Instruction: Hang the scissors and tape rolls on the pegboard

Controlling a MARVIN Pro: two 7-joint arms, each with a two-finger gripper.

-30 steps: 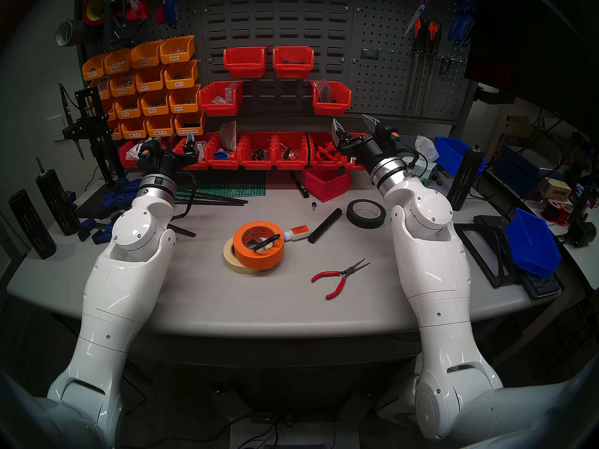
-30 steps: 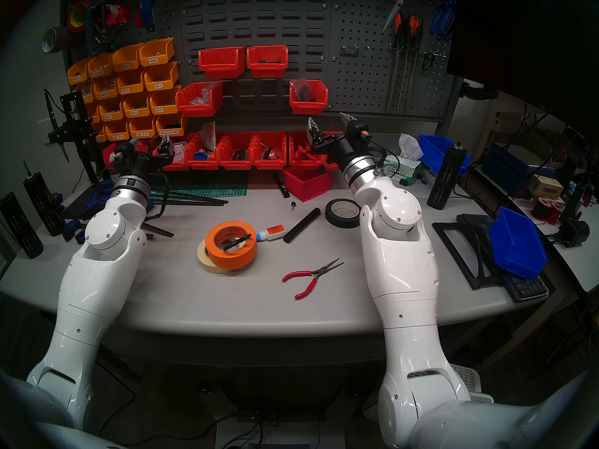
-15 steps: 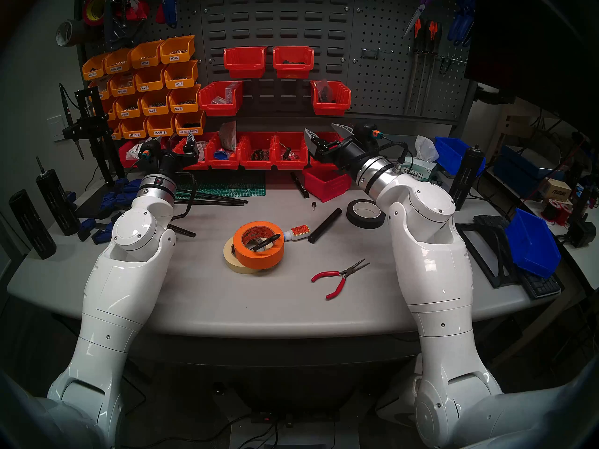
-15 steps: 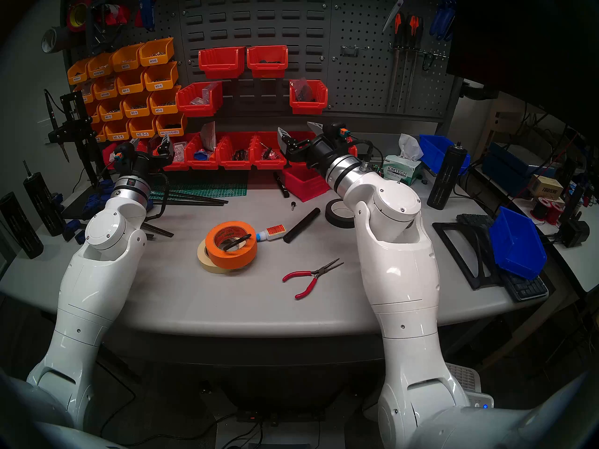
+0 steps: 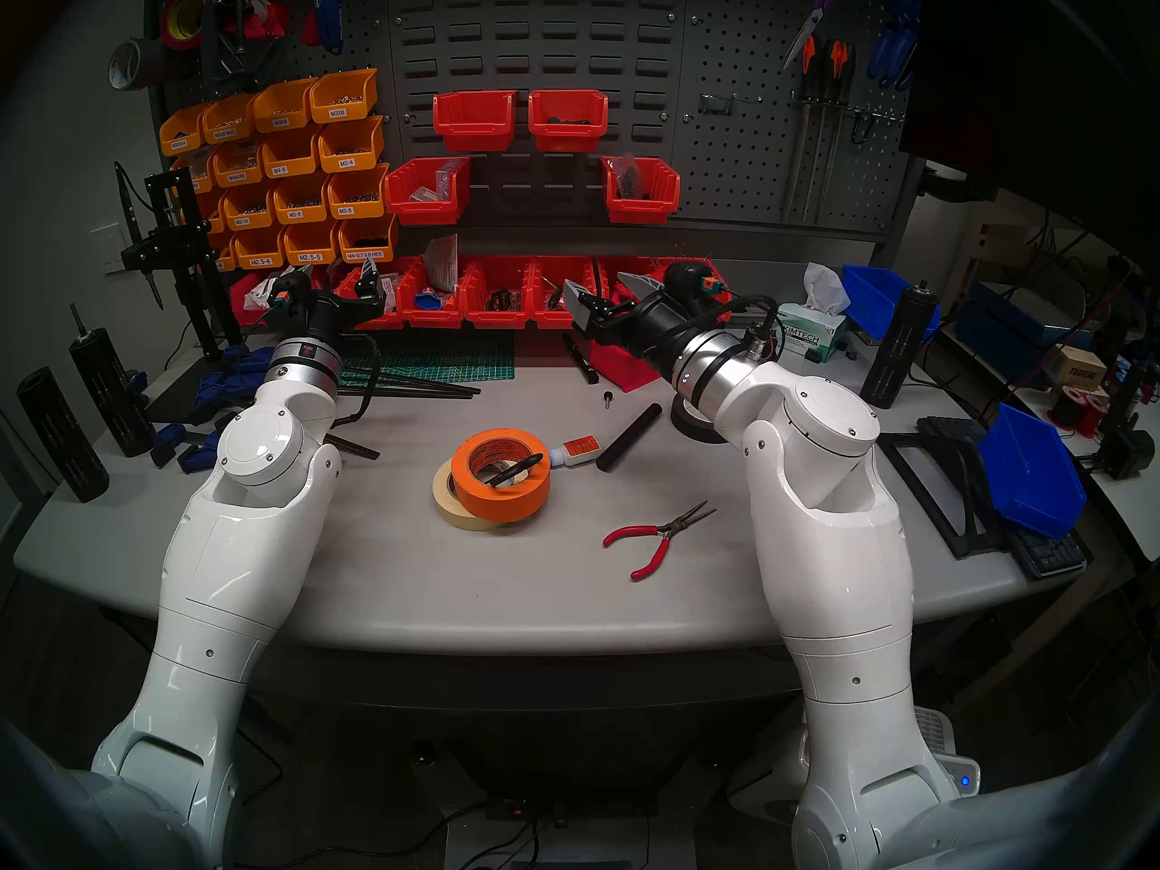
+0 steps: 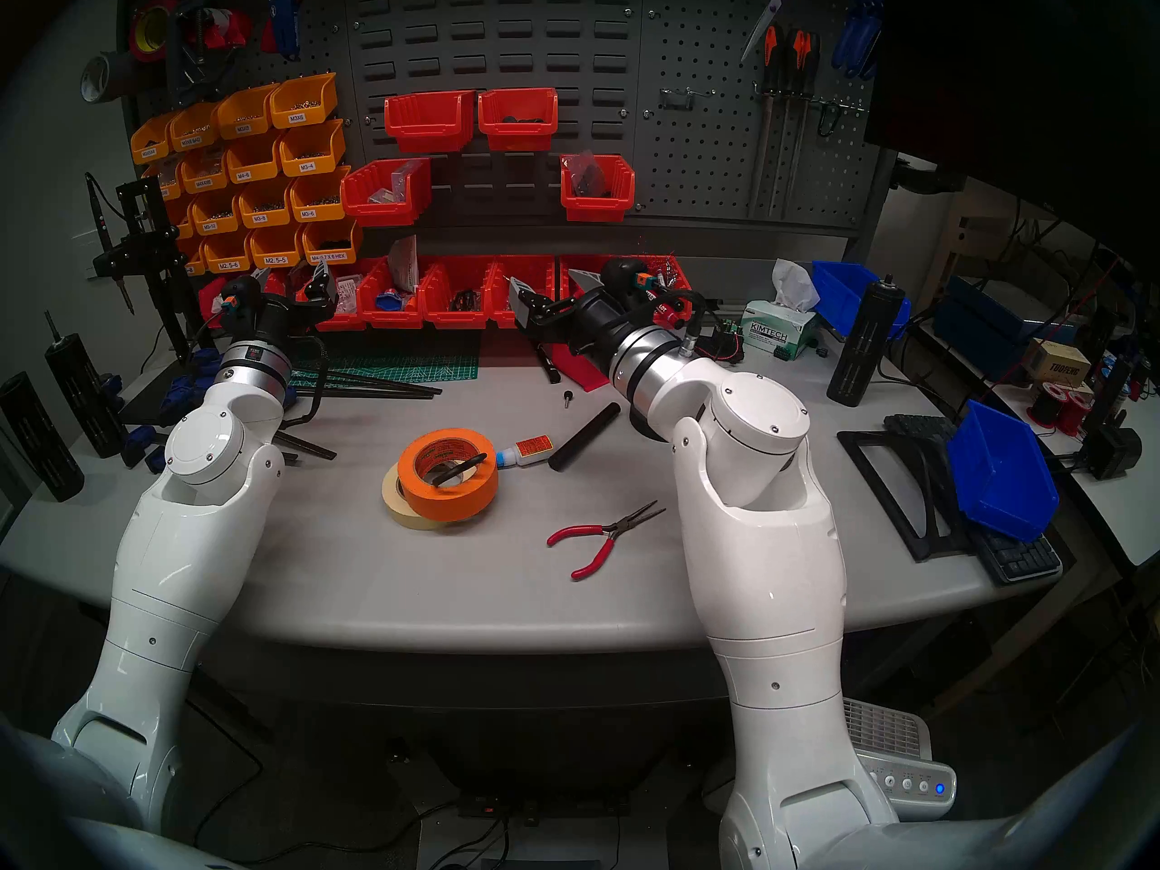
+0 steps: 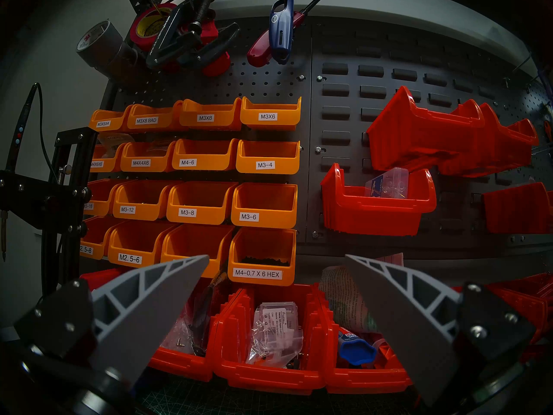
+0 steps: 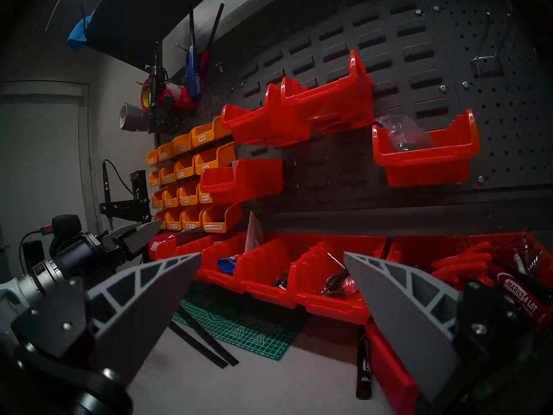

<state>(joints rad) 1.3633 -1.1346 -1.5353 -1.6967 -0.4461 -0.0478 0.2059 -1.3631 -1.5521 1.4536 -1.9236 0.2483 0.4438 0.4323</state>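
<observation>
My right gripper [image 5: 602, 291] has swung in from the right end of the red bin row [image 5: 502, 291] toward the middle of the bench and dipped lower, its grey ribbed fingers spread apart with nothing between them; my left gripper [image 5: 342, 278] has not budged and hangs equally wide and empty over the left end of those bins. I judge this as the opening reach: nothing is picked up yet, and the right arm now looks better placed to come down on the pile in front of me. That pile sits well short of both hands on the smooth grey table [image 5: 376, 567]: the wide orange tape roll [image 5: 501, 476], glossy and thick-walled, leans on the slimmer matte cream tape roll [image 5: 453, 498], and the small scissors [image 5: 516, 469] with black loop handles lie across the orange roll's hollow core. Red-handled pliers [image 5: 656, 536] lie nearby. The dark perforated pegboard [image 5: 734, 159], with a bare wire hook [image 5: 719, 101], stands behind the bins, far from everything I must hang.
</observation>
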